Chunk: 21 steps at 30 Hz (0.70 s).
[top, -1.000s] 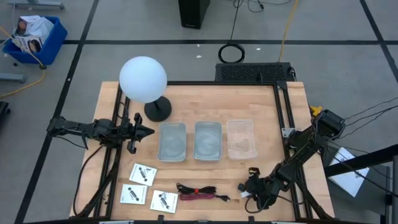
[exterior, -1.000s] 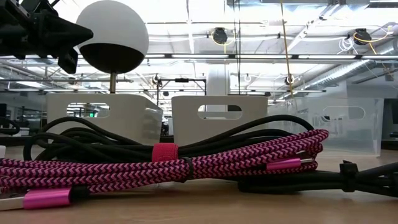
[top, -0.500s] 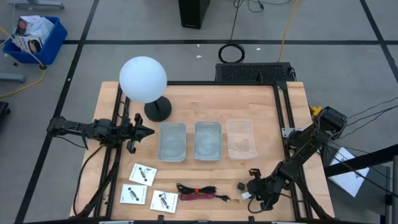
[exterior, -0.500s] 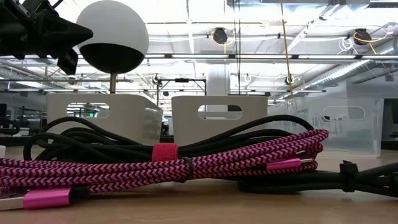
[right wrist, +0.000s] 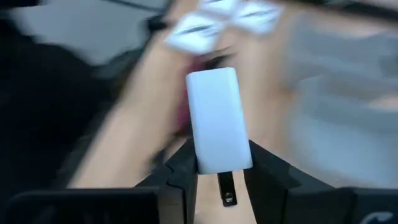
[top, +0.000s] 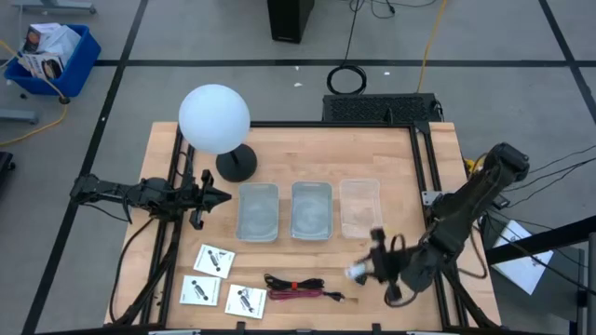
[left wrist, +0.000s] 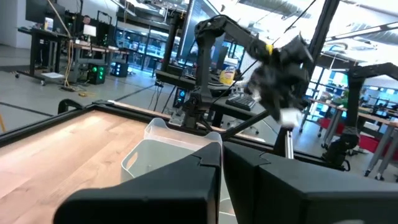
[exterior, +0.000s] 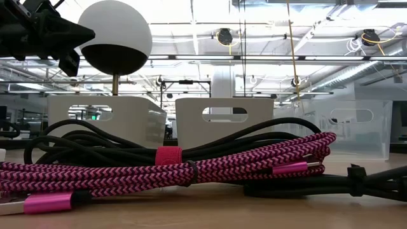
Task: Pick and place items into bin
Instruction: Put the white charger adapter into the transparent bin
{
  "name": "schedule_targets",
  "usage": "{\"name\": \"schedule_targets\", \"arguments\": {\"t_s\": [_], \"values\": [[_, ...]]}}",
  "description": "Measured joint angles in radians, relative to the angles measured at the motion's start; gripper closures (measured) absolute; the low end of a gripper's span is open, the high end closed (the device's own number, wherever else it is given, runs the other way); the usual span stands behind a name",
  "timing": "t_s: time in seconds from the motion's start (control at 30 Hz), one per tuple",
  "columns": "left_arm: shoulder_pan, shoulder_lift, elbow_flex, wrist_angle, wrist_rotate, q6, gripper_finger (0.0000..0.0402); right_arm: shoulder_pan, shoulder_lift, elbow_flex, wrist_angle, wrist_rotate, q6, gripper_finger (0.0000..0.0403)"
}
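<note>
My right gripper (top: 363, 270) hovers above the table's near right part, in front of the right-hand clear bin (top: 360, 207), shut on the small white piece (right wrist: 214, 118). My left gripper (top: 222, 195) waits shut at the table's left side, beside the globe lamp (top: 215, 118). Three white packets (top: 213, 260) (top: 198, 291) (top: 246, 299) lie flat near the near left edge. The black-and-red cable bundle (top: 298, 288) lies right of them and fills the low view (exterior: 172, 168). I cannot make out the tiny black cube. My right gripper pinches the white piece by its lower end (right wrist: 219, 163) between the two fingers (right wrist: 181, 169), one on each side face. Most of the block sticks out beyond the fingertips. It is lifted clear of the table (top: 355, 273).
Three bins (top: 258, 211) (top: 311, 209) stand in a row mid-table, seen from the side in the low view (exterior: 222, 121). The lamp's black base (top: 237, 165) stands at the far left. A metal frame (top: 424, 167) borders the table's sides.
My right gripper has risen from the table near the near right edge and moved toward the far edge and the right-hand bin, with the arm swinging up. The white piece has been lifted clear with it. The left arm has kept still.
</note>
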Motion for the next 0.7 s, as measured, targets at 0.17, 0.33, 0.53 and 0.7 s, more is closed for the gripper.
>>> {"name": "schedule_targets", "arguments": {"t_s": [0.17, 0.33, 0.53, 0.7], "values": [[0.0, 0.0, 0.0, 0.0, 0.0, 0.005, 0.038, -0.109, -0.089, 0.071, -0.203, 0.131, 0.003, 0.0309], [0.0, 0.0, 0.0, 0.0, 0.0, 0.005, 0.038, -0.265, -0.134, 0.059, -0.344, 0.107, -0.038, 0.0309], [0.0, 0.0, 0.0, 0.0, 0.0, 0.005, 0.038, -0.439, -0.131, -0.049, -0.362, -0.016, -0.102, 0.0309], [0.0, 0.0, 0.0, 0.0, 0.0, 0.005, 0.038, -0.552, -0.129, -0.183, -0.286, -0.137, -0.141, 0.0309]]}}
